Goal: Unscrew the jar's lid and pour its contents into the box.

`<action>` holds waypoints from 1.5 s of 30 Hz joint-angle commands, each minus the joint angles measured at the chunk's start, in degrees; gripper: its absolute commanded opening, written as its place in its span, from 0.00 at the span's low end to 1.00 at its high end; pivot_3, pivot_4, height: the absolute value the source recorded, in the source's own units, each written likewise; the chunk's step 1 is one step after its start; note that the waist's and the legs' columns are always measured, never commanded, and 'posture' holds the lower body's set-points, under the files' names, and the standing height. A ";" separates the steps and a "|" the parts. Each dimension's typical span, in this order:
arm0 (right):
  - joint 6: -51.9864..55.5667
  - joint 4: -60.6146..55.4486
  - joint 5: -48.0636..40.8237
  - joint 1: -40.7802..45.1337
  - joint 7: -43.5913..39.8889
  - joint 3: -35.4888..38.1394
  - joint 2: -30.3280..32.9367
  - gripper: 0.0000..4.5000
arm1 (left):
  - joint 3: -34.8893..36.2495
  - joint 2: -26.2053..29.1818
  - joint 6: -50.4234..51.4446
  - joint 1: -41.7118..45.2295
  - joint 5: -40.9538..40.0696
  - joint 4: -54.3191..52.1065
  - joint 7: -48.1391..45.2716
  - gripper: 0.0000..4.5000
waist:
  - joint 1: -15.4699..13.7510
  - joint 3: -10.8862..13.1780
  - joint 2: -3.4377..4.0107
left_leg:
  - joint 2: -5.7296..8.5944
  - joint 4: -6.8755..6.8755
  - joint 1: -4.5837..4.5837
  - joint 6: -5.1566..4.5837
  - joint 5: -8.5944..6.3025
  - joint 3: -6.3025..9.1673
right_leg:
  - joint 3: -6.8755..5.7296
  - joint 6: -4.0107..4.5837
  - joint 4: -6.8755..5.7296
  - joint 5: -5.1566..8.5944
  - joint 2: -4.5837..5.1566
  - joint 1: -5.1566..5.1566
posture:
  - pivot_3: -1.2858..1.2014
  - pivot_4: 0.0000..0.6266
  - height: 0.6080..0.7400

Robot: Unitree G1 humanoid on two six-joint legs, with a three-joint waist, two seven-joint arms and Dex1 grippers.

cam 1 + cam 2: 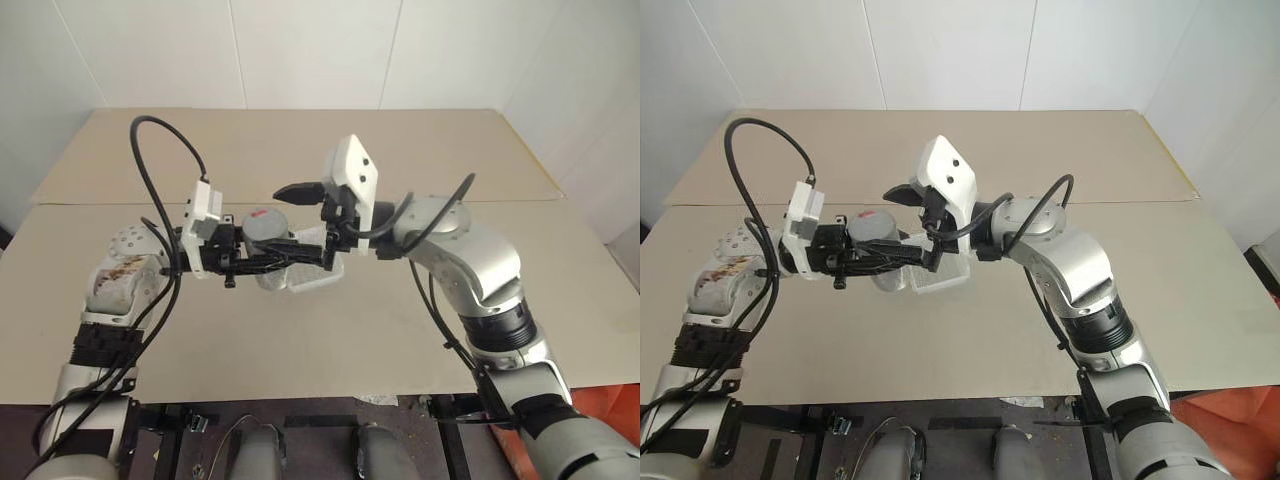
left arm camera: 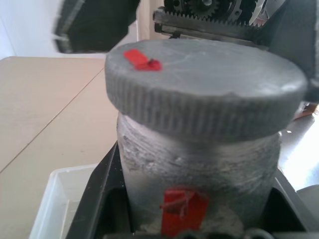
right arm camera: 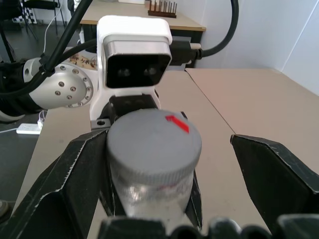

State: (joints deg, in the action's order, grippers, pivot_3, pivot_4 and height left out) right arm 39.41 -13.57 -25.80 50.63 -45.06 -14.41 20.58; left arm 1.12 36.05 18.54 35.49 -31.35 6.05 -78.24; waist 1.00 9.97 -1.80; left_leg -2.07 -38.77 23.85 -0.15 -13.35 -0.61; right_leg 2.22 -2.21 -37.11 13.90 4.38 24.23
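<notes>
While the left end effector clamps the jar upright by its body, the grey lid with its small red mark sits on top, up above the tan surface. Over from the other side, the right end effector has its black fingers spread wide, one on either side of the lid, not gripping it. Below the jar, the white box rests on the surface.

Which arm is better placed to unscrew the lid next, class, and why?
The right: its gripper has open jaws set either side of the lid, while the left gripper is shut on the jar, holding it above the box.
</notes>
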 commanded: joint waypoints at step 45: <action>5.40 -7.12 -3.77 -0.28 2.58 1.05 0.87 1.00 | -0.77 -3.68 -3.88 3.01 1.97 2.14 -2.39 0.43 | -0.03 0.00 0.00 | 0.00 0.00 0.00 0.00 0.00 0.00 | 0.00 0.00 0.01 0.00 0.00 0.00 | 0.52 0.24 1.00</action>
State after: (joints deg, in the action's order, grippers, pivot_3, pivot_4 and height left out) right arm 44.51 -19.90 -30.01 48.94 -43.09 -13.33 21.56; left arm 0.01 32.20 15.27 37.43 -29.18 9.16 -80.50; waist 0.97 9.97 -1.80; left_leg -2.07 -38.77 23.85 -0.15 -13.35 -0.61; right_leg 2.22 -2.21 -37.11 13.90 4.38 24.23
